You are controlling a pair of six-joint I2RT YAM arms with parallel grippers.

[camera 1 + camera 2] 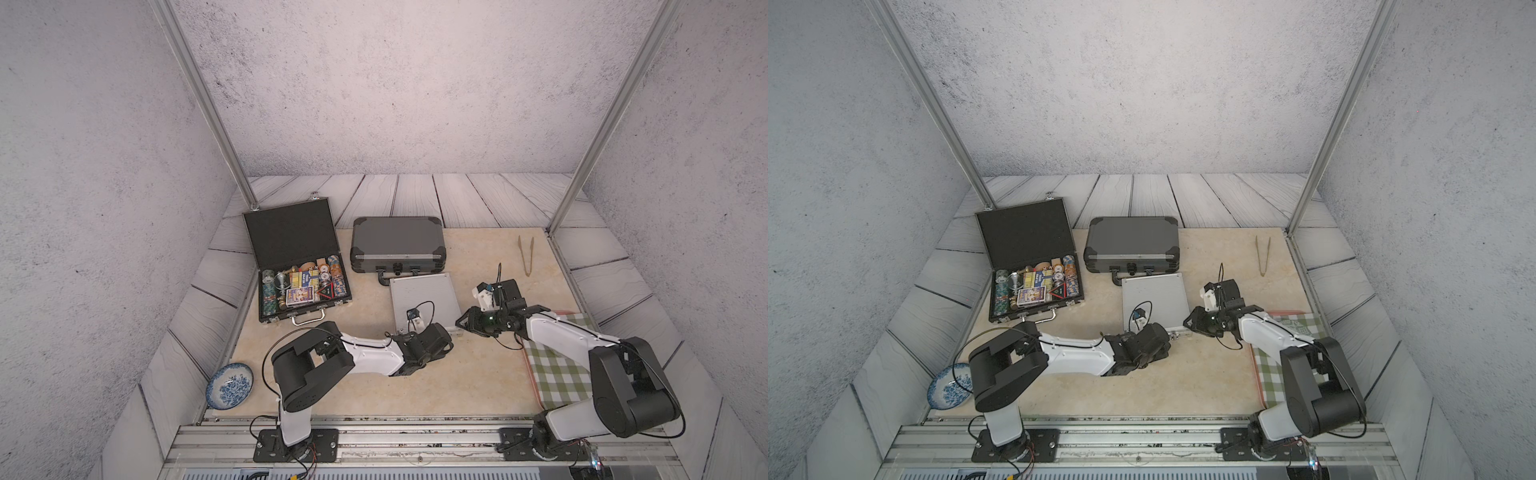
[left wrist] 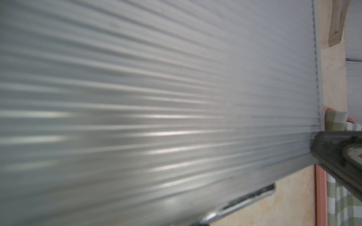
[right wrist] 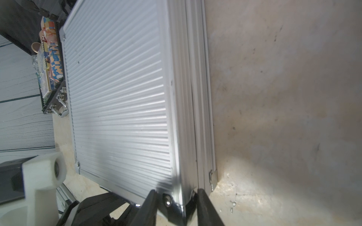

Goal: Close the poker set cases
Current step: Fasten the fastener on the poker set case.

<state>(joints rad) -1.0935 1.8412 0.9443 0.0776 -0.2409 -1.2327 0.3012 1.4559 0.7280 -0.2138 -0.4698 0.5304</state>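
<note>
Three cases sit ahead of me on the beige mat [image 1: 374, 386]. Nearest my bases are a blue-and-white bowl [image 1: 230, 385] at the mat's near left corner and a green checked cloth [image 1: 557, 374] under my right arm. Next come my grippers, both at the near edge of the small silver case [image 1: 424, 301], which lies flat mid-mat with its ribbed lid down on its base. My left gripper [image 1: 445, 344] sits at that edge, jaws pressed together with nothing between them that I can see; its wrist camera looks along the ribbed lid from very close. My right gripper [image 3: 176, 197] pinches the case's near right corner, one finger on the lid and the other against the side wall. Farther back on the left, the flat black case [image 1: 297, 266] stands open with its lid raised. Its base is packed with chips [image 1: 270, 305] and card boxes [image 1: 300, 296]. To its right, just behind the silver case, the large dark-grey case [image 1: 397, 243] is closed. Far right lie wooden tongs [image 1: 526, 255].
</note>
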